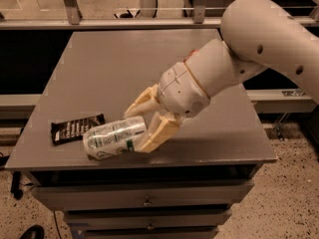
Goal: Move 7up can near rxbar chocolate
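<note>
Over table [124, 63]: jaws around 7up can [112, 137]

- The silvery-white aluminium 7up can [114, 137] with green print looks like thin, smooth metal, glossy, with pale highlights along its side.
- The flat black-brown rxbar chocolate [75, 129] has a slick, foil-like wrapper with a faint sheen and white lettering.
- The cream-coloured claw [137, 128], low over the front left of the counter and clamped on the can, looks like smooth matt plastic; its fingers [158, 131] are a yellower tone.
- The rounded white arm shell [259, 34] is smooth hard plastic with a soft satin sheen.
- The grey rectangular counter [124, 63] has a flat, even, matt top.
- The grey drawer fronts [144, 193] beneath look like painted metal, semi-matt.
- The floor [294, 193] is speckled and stone-like.
</note>
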Tool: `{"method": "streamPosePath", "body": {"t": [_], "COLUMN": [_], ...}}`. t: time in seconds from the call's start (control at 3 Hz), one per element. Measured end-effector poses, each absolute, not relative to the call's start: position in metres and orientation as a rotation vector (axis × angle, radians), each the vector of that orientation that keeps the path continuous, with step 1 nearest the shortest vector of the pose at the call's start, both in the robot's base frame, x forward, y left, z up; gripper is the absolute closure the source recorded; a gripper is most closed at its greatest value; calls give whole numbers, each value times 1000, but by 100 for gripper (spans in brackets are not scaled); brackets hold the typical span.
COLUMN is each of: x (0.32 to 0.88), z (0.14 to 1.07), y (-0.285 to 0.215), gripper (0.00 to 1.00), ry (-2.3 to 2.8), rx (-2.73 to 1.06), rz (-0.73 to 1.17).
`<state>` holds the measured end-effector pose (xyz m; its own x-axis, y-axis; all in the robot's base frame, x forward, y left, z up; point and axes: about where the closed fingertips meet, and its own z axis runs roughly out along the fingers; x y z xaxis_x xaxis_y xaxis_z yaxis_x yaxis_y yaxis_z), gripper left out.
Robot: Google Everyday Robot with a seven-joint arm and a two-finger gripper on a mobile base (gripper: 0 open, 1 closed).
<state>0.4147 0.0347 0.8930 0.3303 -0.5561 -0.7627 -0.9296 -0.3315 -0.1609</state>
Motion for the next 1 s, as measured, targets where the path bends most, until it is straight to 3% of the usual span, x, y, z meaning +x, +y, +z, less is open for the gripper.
{"method": "streamPosePath", "body": {"t": [0.33,1.0], "x": [400,434], "z": [897,889], "y": [55,75], "gripper": [100,100], "ry": [1251,1266], "rx": [-2023,-1977], "rz": [817,762]}}
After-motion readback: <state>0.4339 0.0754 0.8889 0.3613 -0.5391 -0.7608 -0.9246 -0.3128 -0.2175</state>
